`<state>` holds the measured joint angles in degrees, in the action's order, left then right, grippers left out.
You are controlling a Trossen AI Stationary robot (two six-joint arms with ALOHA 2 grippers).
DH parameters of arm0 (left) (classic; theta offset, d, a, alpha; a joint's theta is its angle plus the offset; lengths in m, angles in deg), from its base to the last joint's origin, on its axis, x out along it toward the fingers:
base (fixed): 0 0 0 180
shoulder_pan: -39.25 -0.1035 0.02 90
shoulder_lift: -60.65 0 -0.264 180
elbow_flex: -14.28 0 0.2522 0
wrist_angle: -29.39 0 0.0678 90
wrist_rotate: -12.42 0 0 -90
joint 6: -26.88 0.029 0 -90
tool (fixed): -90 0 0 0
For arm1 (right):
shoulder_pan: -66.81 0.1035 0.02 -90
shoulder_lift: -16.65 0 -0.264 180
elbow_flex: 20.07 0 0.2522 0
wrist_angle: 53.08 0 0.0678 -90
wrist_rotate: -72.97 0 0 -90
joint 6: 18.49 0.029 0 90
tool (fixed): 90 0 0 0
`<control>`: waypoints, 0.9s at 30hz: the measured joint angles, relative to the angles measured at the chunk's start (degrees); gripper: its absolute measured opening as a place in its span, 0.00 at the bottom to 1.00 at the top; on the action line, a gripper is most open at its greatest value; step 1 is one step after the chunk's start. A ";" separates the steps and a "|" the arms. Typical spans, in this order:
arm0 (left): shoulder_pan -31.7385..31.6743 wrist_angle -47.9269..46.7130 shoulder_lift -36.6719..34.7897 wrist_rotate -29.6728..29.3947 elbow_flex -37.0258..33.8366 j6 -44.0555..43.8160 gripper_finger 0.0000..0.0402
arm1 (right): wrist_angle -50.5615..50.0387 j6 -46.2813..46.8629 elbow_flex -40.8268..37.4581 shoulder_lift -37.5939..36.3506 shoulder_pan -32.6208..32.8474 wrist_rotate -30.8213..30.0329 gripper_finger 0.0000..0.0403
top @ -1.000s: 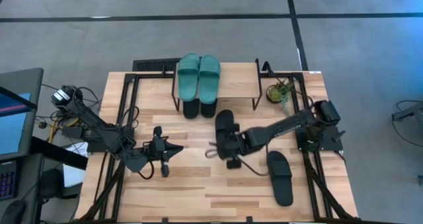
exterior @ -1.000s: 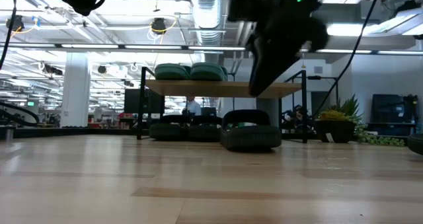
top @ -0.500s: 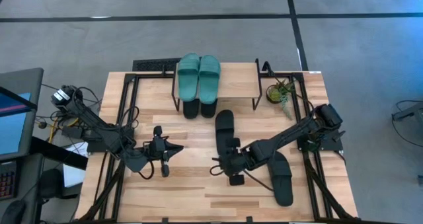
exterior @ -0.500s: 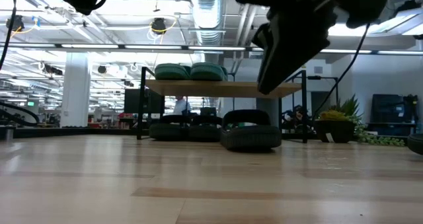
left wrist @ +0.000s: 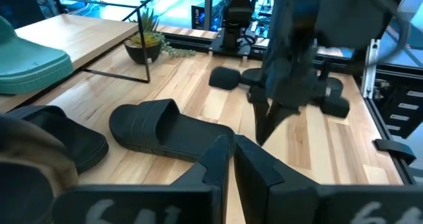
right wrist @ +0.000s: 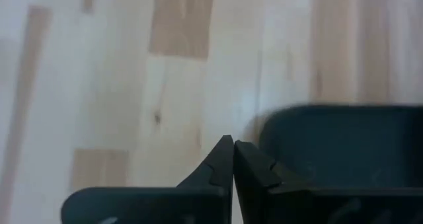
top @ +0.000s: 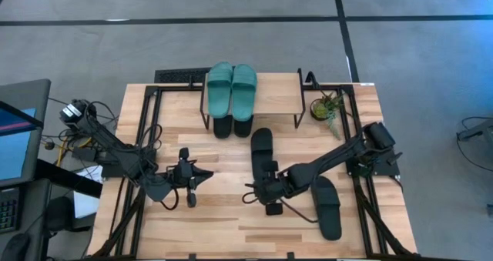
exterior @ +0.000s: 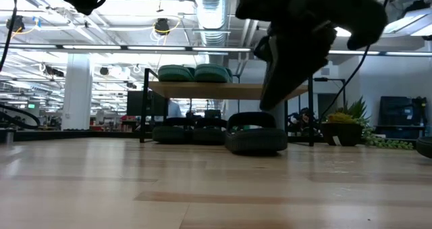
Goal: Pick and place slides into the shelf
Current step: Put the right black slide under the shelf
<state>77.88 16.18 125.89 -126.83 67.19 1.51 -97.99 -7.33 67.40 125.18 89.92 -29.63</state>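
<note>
A: On the wooden bench, the shelf at the far side carries a green pair of slides on top, with a black pair tucked beneath. What is left?

B: Two black slides lie loose on the bench: one in the middle, just short of the shelf, another near the right edge.

A: And the arms?

B: The right gripper hangs at the near end of the middle slide, fingers closed on nothing, the slide's edge just beside the tips. The left gripper waits at left, fingers closed too.

A: How should the pick go?

B: Likely by opening first, straddling the slide's strap or edge, then clamping squarely before lifting.
</note>
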 joint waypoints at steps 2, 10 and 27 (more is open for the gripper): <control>0.00 0.00 -0.01 -0.02 0.00 -0.08 0.03 | -0.41 0.26 -0.13 1.17 0.00 0.31 0.00; 0.08 -0.21 -0.02 -0.07 -0.01 -0.13 0.03 | -1.68 1.90 -0.16 2.14 -0.57 -0.94 0.00; 0.07 -1.33 -0.02 -0.58 -0.01 -0.09 0.03 | -0.92 -0.71 -0.07 3.40 -3.88 2.23 0.00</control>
<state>77.95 14.85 125.86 -127.41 67.19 1.43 -98.91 -8.04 67.33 128.58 86.05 -27.40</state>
